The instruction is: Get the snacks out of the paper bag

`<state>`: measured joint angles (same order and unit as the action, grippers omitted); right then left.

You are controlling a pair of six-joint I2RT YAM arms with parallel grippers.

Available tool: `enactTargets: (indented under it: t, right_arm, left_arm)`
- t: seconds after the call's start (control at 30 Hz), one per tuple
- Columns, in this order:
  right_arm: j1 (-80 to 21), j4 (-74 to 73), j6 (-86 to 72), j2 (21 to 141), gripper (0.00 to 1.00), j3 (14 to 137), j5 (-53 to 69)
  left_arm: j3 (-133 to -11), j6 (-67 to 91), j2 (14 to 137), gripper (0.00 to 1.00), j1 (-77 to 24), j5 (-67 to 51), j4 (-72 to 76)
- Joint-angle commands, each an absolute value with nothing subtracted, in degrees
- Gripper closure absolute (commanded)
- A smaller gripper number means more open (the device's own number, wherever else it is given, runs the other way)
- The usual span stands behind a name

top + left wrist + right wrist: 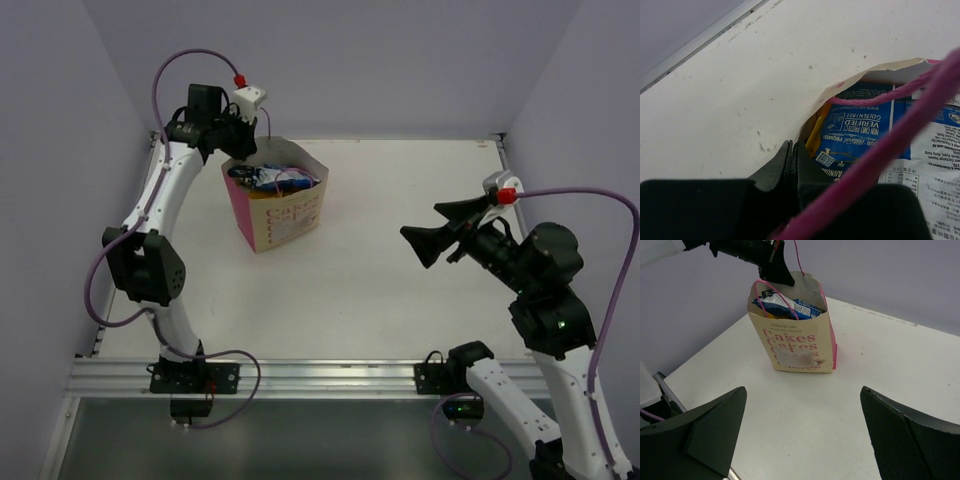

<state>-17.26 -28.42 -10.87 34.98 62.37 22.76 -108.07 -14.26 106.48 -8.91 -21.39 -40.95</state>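
Note:
The paper bag point(288, 218) stands upright at the back left of the table, cream front with pink "Cakes" lettering point(799, 347) and pink sides. Snacks fill it: a blue-and-white packet point(860, 135) lies on top and also shows from above point(268, 177), with a yellow packet point(815, 133) at the bag's wall. A pink cord handle point(900, 142) crosses close to the left wrist camera. My left gripper point(791, 150) is shut on the bag's back rim point(867, 74); it shows from above point(243, 150). My right gripper point(420, 221) is wide open and empty, over the table right of the bag point(803, 388).
Lilac walls close in the table on three sides. A metal rail point(300, 375) runs along the near edge between the arm bases. A metal strip point(700, 42) edges the table behind the bag.

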Motion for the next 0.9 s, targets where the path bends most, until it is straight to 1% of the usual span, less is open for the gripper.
enactTargets:
  t: [0.0, 0.07, 0.13, 0.17, 0.2, 0.23, 0.27, 0.33, 0.4, 0.5, 0.57, 0.6, 0.63, 0.77, 0.87]
  right_arm:
    - [-17.49, -23.21, -13.35, 39.89, 0.01, 67.40, 26.97]
    - [-18.10, -21.72, -14.06, 44.63, 0.01, 70.39, 30.05]
    - [-20.03, -21.18, -13.46, 50.06, 0.01, 73.98, 30.24]
    - [-21.69, -20.83, -12.75, 51.84, 0.01, 75.13, 29.02]
    - [-25.54, -21.00, -11.87, 53.77, 0.01, 76.36, 26.83]
    - [-27.40, -21.61, -10.30, 58.14, 0.01, 79.77, 22.28]
    - [-30.73, -22.75, -9.59, 60.36, 0.01, 81.46, 20.84]
    - [-33.30, -23.46, -9.49, 64.75, 0.01, 85.67, 17.95]
    - [-37.33, -24.43, -8.01, 70.82, 0.01, 87.97, 15.39]
    - [-44.00, -18.56, -2.82, 75.65, 0.01, 86.23, 9.50]
    - [-46.13, -14.96, -1.41, 77.77, 0.01, 83.33, 9.14]
    - [-47.88, -12.42, -1.15, 80.05, 0.03, 82.80, 8.71]
    - [-48.68, -11.52, -0.71, 81.29, 0.09, 81.49, 7.92]
    - [-51.50, -2.58, -0.70, 85.77, 0.09, 76.21, 4.41]
    - [-51.86, -0.35, -0.88, 89.81, 0.09, 75.32, 1.59]
  left_arm:
    - [-108.20, -14.94, 99.43, 1.00, -8.70, -20.84, -38.32]
    - [-107.41, -15.55, 95.39, 1.00, -9.57, -18.55, -37.45]
    - [-105.48, -16.08, 92.91, 1.00, -10.80, -16.18, -36.83]
    - [-104.60, -16.17, 91.94, 1.00, -11.77, -15.04, -36.48]
    - [-102.85, -16.52, 89.85, 1.00, -14.13, -13.46, -36.30]
    - [-101.79, -16.44, 88.87, 1.00, -15.46, -10.32, -36.12]
    - [-100.47, -16.26, 86.94, 1.00, -18.17, -9.15, -35.51]
    - [-96.08, -15.30, 85.00, 1.00, -20.29, -5.21, -34.28]
    - [-91.70, -13.37, 82.20, 1.00, -21.88, -4.75, -32.44]
    - [-87.90, -10.65, 79.38, 1.00, -23.20, -5.54, -31.03]
    - [-86.84, -9.76, 78.58, 1.00, -23.99, -5.36, -30.94]
    - [-86.05, -9.15, 78.14, 1.00, -24.34, -5.27, -30.85]
    - [-85.87, -8.88, 77.96, 1.00, -24.61, -5.53, -30.94]
    - [-84.90, -7.74, 78.05, 1.00, -24.61, -6.06, -30.85]
    - [-84.46, -7.38, 77.70, 1.00, -24.70, -6.50, -30.68]
